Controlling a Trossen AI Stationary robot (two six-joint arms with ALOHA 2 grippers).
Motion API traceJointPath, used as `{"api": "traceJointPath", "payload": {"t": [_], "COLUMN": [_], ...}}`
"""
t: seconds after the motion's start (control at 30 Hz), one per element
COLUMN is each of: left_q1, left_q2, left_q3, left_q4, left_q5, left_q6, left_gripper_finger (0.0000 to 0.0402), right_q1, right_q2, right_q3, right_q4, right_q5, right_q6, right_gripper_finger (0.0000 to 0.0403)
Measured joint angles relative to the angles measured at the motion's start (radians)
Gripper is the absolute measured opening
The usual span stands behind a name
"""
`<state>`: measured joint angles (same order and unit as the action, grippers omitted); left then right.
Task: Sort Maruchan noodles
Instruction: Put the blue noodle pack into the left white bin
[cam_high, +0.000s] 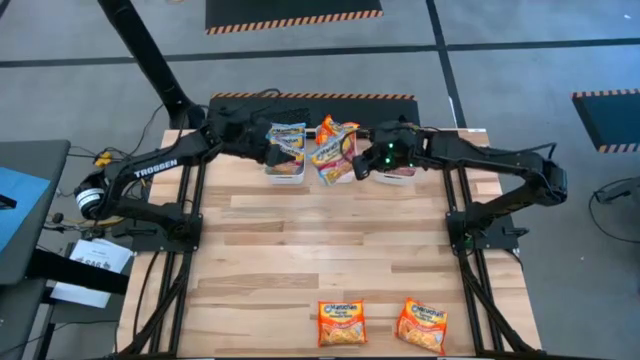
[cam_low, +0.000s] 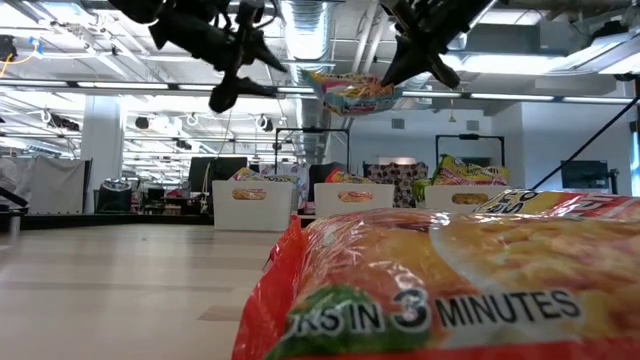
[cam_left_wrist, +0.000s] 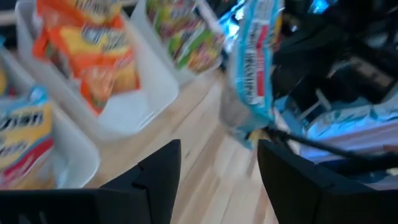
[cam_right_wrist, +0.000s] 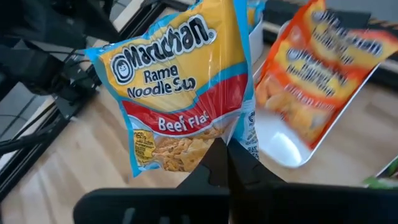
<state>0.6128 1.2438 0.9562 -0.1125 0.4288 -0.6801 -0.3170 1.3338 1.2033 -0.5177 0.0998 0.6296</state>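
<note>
Wooden tabletop lay beneath both arms. At the far edge, the right gripper (cam_right_wrist: 227, 152) pinched a beef noodle packet (cam_right_wrist: 180, 93) by its edge, dangling it beside the white bins (cam_high: 285, 172), probably a handover. The left gripper (cam_left_wrist: 217, 180) stood spread nearby, holding nothing. Two orange packets (cam_high: 342, 323) waited unsorted at the near edge.

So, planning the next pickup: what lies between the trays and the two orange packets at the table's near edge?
Only bare table, per the high view, between trays and orange packets.
</note>
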Motion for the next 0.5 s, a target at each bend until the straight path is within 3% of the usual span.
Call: {"api": "traceJointPath", "payload": {"t": [0.5], "left_q1": [-0.092], "left_q2": [0.001], "left_q3": [0.0], "left_q4": [0.187], "left_q5": [-0.148], "left_q6": [0.017], "left_gripper_finger": [0.0199], "right_q1": [-0.06], "right_q2": [0.0], "right_q3": [0.049], "right_q4": [0.016], "right_q5": [-0.025], "right_q6": [-0.081], "right_gripper_finger": [0.0]}}
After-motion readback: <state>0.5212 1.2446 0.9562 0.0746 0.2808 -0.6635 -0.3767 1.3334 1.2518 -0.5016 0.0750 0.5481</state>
